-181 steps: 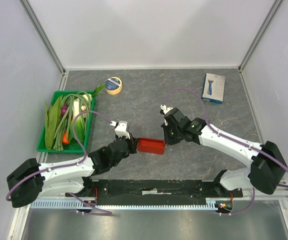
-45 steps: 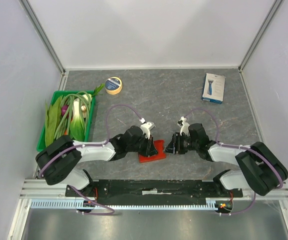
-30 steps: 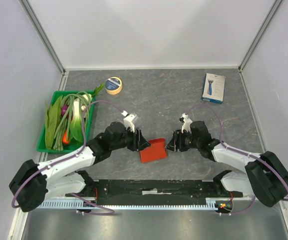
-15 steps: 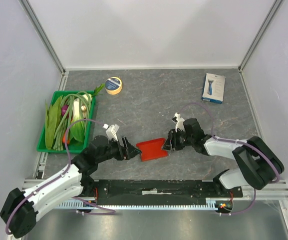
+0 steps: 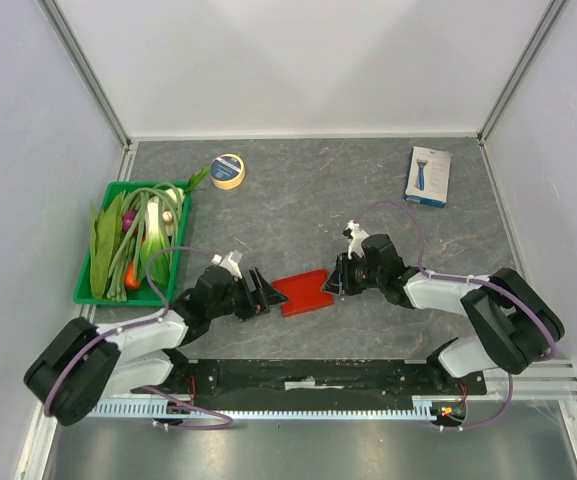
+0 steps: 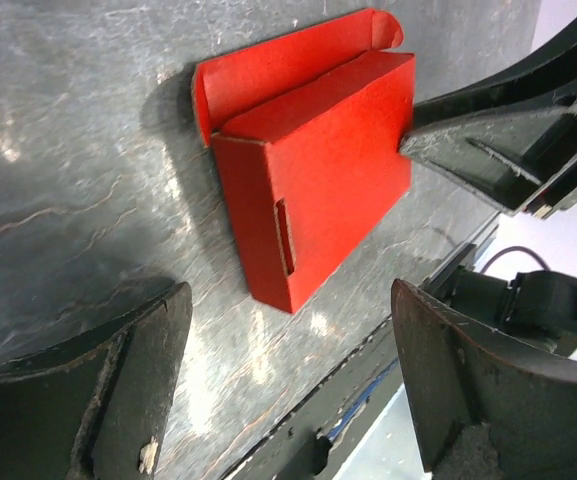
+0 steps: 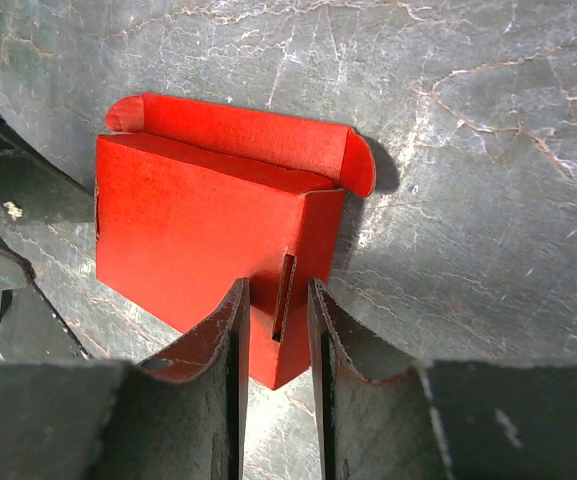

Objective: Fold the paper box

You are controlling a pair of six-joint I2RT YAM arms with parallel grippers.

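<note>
**Red box flat on the table, left claw wide open, right claw nosing its end**

Left gripper (image 5: 264, 293) first: the jaws are spread about as wide as they go, with nothing in them. On the left wrist cam both fingers frame the shot. The paper box (image 5: 303, 292) sits just past the tips and doesn't touch either one. That gripper hangs between the green tray (image 5: 84, 288) and the box, off to the right of the tray's near corner.

Right gripper (image 5: 334, 283) is on the side of the box facing away from the tray. Its jaws are nearly together, with only a thin gap. On its own wrist cam the fingertips line up over the short end wall of the box, and the little slot in that wall shows right in the gap. From the left wrist cam, one black fingertip looks like it meets that end edge. I honestly can't tell whether it's pinching the cardboard or just resting against it.

The box lies flat on the grey table (image 5: 298, 200), to the right of the tray and about level with its near end. It's a shallow folded shape, and one long flap with rounded corners sticks out along a long edge.

Further out, the tray is full of leafy greens (image 5: 133, 235). A roll of tape (image 5: 228, 171) sits just past the tray's far right corner. A white-and-blue retail box (image 5: 428, 176) is well off to the right of the tray.
</note>
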